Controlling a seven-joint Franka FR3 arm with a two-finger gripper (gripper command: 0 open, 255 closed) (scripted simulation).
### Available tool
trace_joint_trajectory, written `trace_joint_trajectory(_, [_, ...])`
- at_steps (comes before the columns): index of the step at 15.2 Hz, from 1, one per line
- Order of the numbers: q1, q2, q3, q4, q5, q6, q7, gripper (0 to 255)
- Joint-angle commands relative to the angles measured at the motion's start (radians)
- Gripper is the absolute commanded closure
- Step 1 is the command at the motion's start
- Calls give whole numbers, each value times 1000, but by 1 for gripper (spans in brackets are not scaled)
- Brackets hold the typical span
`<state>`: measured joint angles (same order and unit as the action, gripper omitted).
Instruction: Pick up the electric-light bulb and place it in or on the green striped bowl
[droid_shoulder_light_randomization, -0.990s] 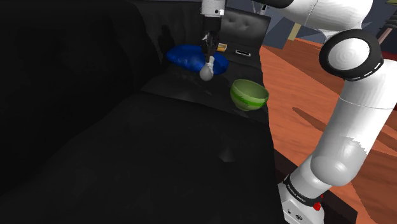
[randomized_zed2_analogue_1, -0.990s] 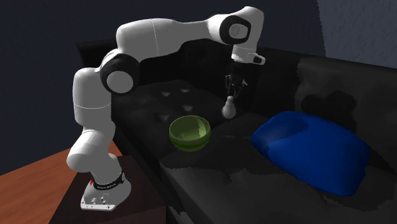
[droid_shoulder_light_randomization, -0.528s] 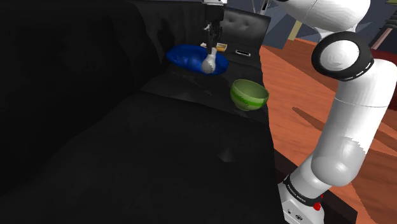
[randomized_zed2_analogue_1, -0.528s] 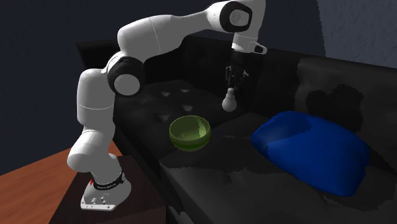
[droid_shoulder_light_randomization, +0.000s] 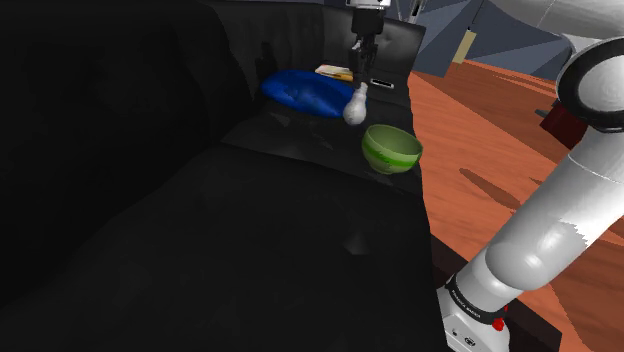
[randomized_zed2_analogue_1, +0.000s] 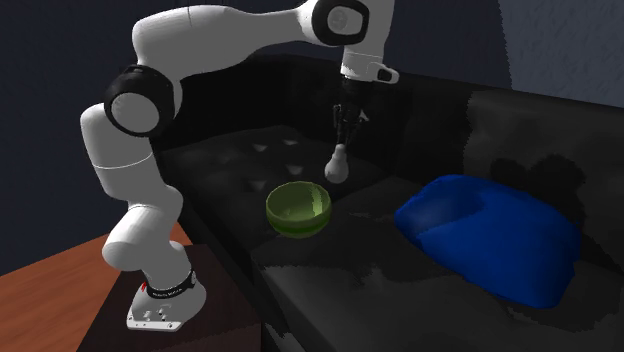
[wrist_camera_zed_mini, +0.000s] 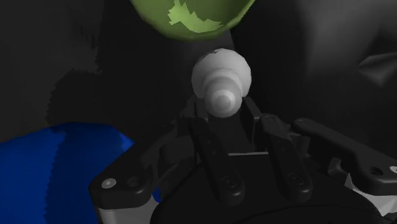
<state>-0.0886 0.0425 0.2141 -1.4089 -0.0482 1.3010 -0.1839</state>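
**Bulb carried toward bowl**

Since a second ago I've swung the bulb (randomized_zed2_analogue_1: 338, 168) away from the blue cushion (droid_shoulder_light_randomization: 305, 92) toward the green bowl (randomized_zed2_analogue_1: 299, 208). My pincer (wrist_camera_zed_mini: 222, 118) is clamped on its neck, and it hangs beside the bowl, not yet over it. I should centre first, then lower slowly. Long axis near-vertical, globe down.

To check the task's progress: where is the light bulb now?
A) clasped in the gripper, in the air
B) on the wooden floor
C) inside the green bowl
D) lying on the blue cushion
A: the gripper clasps the white bulb by its base in the air; the green bowl is empty.
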Motion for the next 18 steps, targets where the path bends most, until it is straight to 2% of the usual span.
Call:
trace_joint_trajectory(1, [-18,-89,-14,-101,14,15,-30,255])
trace_joint_trajectory(6, [-45,-285,-59,-302,31,26,-104,255])
trace_joint_trajectory(11, [-61,-461,-110,-457,26,8,-178,255])
trace_joint_trajectory(15, [-61,-499,-118,-530,25,44,-187,255])
trace_joint_trajectory(16, [-61,-490,-116,-508,26,31,-183,255])
trace_joint_trajectory(17, [-61,-490,-116,-508,26,31,-183,0])
trace_joint_trajectory(18, [-77,-494,-113,-544,44,51,-110,0])
